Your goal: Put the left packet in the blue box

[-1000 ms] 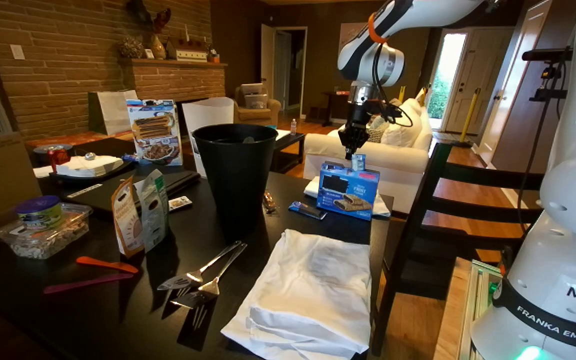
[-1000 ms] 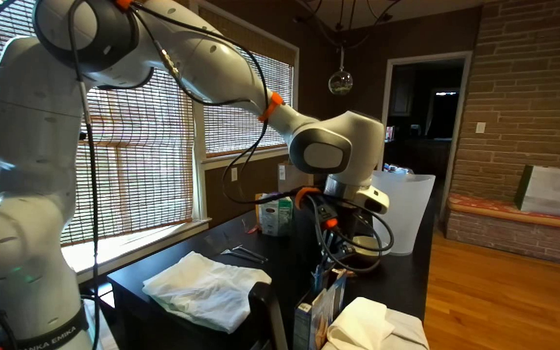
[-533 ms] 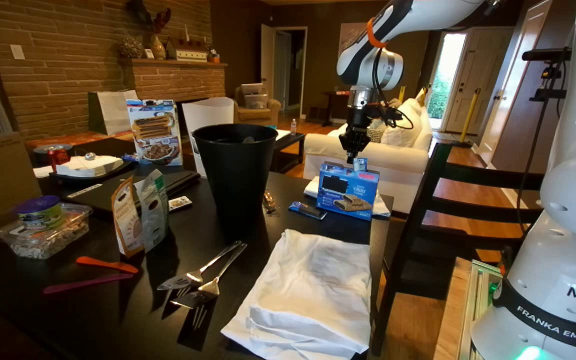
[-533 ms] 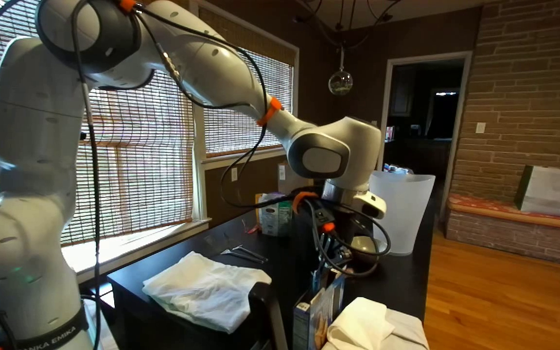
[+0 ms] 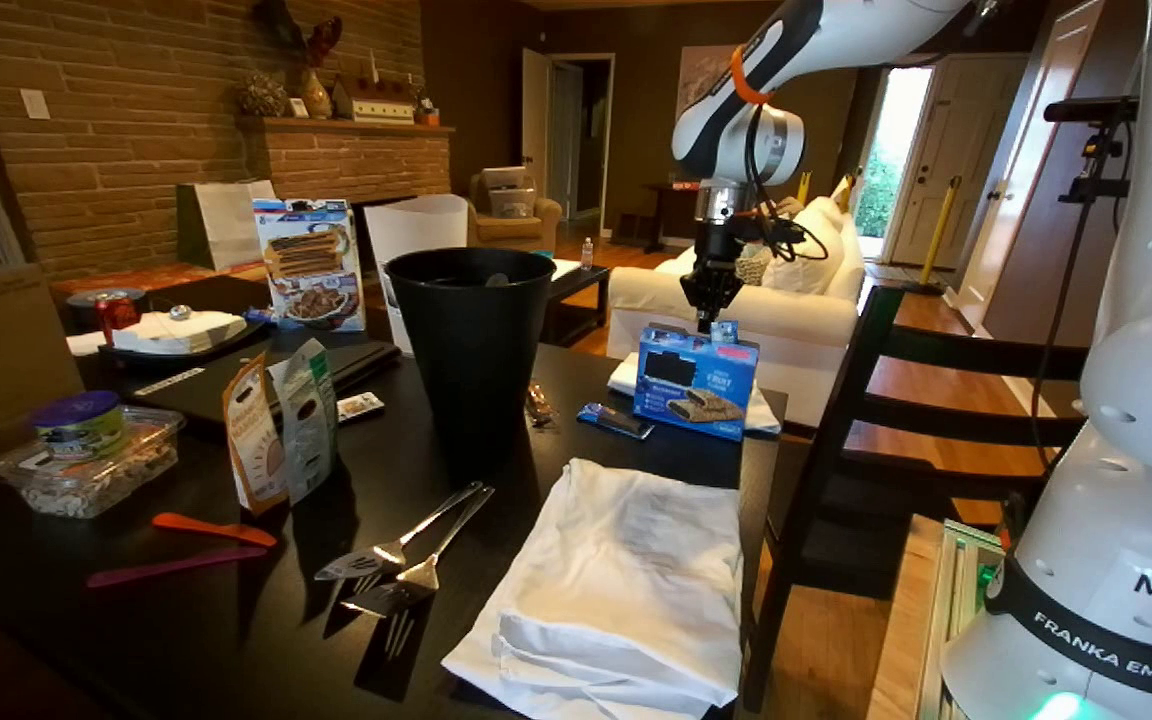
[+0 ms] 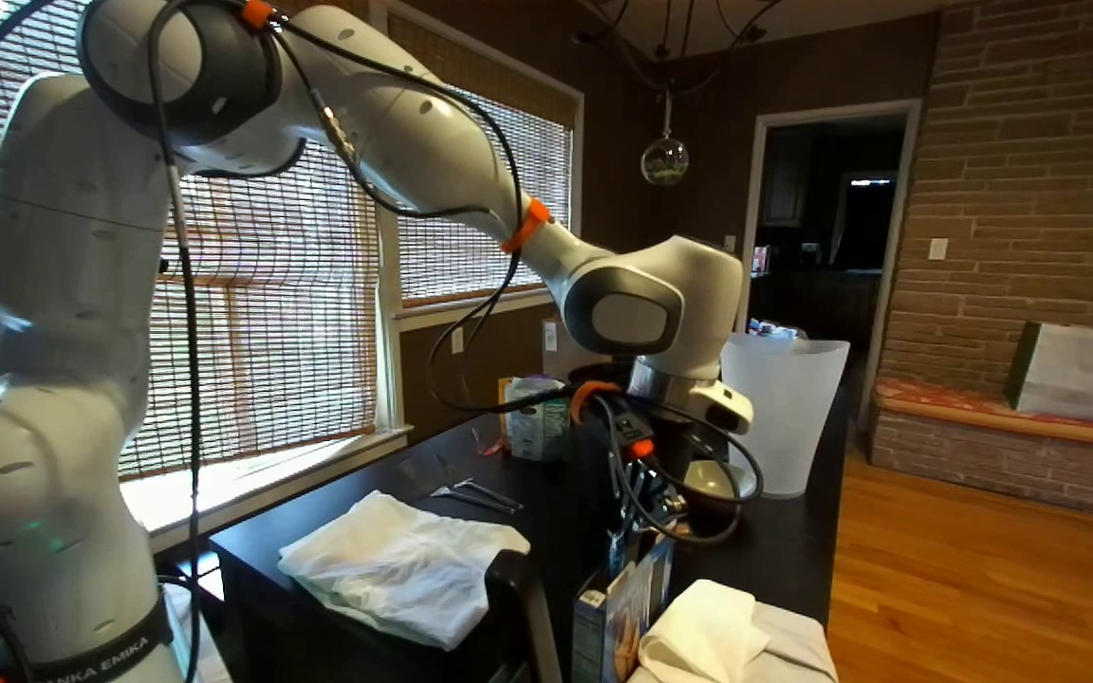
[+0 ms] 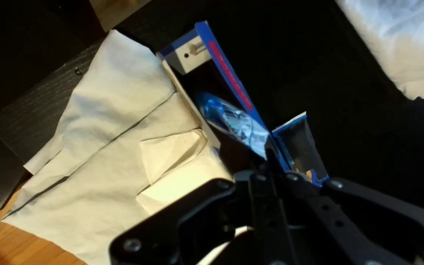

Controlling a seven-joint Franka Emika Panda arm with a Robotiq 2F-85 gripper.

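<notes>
The light-blue packet point(image 5: 725, 331) is at the top of the blue box point(image 5: 696, 385) in an exterior view, its lower part hidden by the box. The gripper point(image 5: 704, 322) is just above the box, its fingertips by the packet. In the wrist view the gripper point(image 7: 269, 163) is shut on one end of the packet point(image 7: 236, 121), which slants across the box's open top. The blue box point(image 7: 230, 73) stands upright and open there. It also shows edge-on in an exterior view point(image 6: 591, 631), with the packet point(image 6: 615, 550) above it and the fingertips partly hidden by cables.
A dark-blue wrapper point(image 5: 616, 420) lies beside the box. White cloth point(image 7: 120, 121) lies against the box's other side. A tall black bin point(image 5: 471, 350) stands near, with a white cloth point(image 5: 626, 570), serving utensils point(image 5: 416, 560) and pouches point(image 5: 281, 430) on the table. A chair point(image 5: 866, 400) stands close.
The gripper has moved down with the packet towards the blue box. Less of the packet shows above the box's top edge. The box has not moved.
</notes>
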